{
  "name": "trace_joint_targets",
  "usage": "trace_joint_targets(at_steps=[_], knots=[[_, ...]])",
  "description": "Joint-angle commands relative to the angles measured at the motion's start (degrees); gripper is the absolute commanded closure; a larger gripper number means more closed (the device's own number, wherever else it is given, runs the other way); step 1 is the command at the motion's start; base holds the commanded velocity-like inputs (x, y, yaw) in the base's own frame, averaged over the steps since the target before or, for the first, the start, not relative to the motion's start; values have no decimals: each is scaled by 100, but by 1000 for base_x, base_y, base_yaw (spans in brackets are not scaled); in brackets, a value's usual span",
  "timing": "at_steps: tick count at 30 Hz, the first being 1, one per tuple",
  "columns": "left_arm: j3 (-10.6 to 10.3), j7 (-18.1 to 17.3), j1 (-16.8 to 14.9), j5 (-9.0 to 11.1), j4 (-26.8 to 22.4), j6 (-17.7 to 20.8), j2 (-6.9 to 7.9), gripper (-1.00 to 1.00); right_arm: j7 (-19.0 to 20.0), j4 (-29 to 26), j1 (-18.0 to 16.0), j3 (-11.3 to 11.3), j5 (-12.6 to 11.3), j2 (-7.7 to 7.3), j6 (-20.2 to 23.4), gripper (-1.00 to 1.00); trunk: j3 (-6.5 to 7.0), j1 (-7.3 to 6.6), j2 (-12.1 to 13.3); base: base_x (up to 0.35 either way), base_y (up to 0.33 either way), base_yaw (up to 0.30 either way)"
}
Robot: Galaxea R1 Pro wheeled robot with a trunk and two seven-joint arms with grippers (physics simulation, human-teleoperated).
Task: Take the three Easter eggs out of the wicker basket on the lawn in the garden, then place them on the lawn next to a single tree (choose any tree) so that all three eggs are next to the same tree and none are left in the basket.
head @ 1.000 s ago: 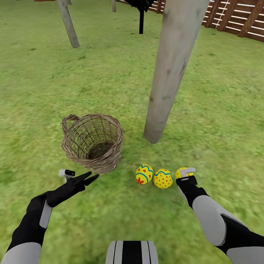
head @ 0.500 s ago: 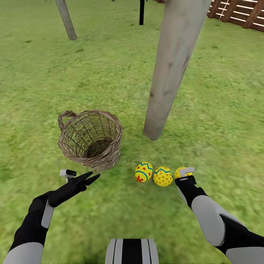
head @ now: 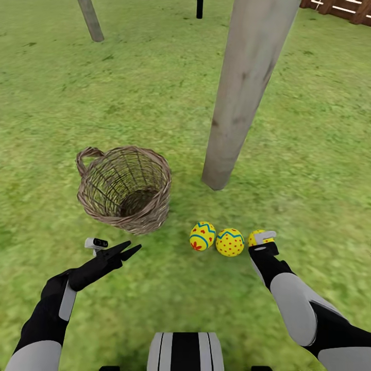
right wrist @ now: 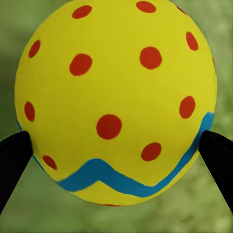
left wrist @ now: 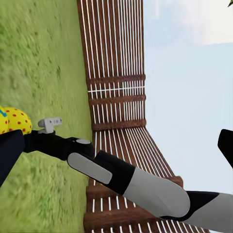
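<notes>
Three eggs [head: 230, 242] beside tree [head: 242, 98]

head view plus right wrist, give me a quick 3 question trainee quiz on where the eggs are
1. True or false: the wicker basket holds an egg.
2. How many Easter eggs lie in a row near the tree?
3. The right gripper's fingers flank: A) basket handle B) dotted egg C) trunk

Key: 1 false, it looks empty; 2 three; 3 B

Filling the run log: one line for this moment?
woven wicker basket: empty | two yellow dotted eggs: on grass by pale trunk | right gripper: on third egg | left gripper: open
</notes>
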Motion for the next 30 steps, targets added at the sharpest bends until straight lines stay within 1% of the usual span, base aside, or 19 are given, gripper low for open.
trace_joint_targets(at_steps=[1, 2, 3, 9, 14, 23, 26, 29, 30], knots=[[1, -22, -1, -3, 3, 63, 1, -100, 19, 270, 1, -47, -49, 8, 13, 100, -4, 1, 0, 0, 0, 0], [1, -22, -3, -3, 4, 64, 1, -100, 23, 270, 1, -47, -49, 11, 13, 100, -4, 1, 0, 0, 0, 0], [1, -22, -4, -3, 4, 64, 1, -100, 26, 271, 1, -47, -49, 15, 11, -100, -4, 1, 0, 0, 0, 0], [1, -22, -3, -8, 5, 61, 1, -100, 45, 270, -1, -47, -41, 20, -4, -100, -4, 1, 0, 0, 0, 0], [-5, -22, -4, -12, 5, 65, -8, -100, 45, 270, -2, -47, -41, 8, -9, -100, 107, -12, 6, 0, 0, 0], [-15, 10, -2, -20, 5, 73, -8, -100, 28, 219, 1, -47, -41, 31, -18, -100, 307, -35, 18, 0, 0, 0], [-17, 11, -1, -27, -6, 75, 7, -100, 36, -111, 0, -60, -52, 31, 17, -100, 373, -43, 22, 0, 0, 0], [-11, 19, -4, -37, -129, 85, 75, -100, 43, -689, 0, -62, -44, 31, 79, -100, 440, -51, 26, 0, 0, 0], [-9, 25, -11, -43, -230, 110, 91, -100, 47, -936, 0, -49, -43, 31, 455, -100, 462, -53, 28, 0, 0, 0]])
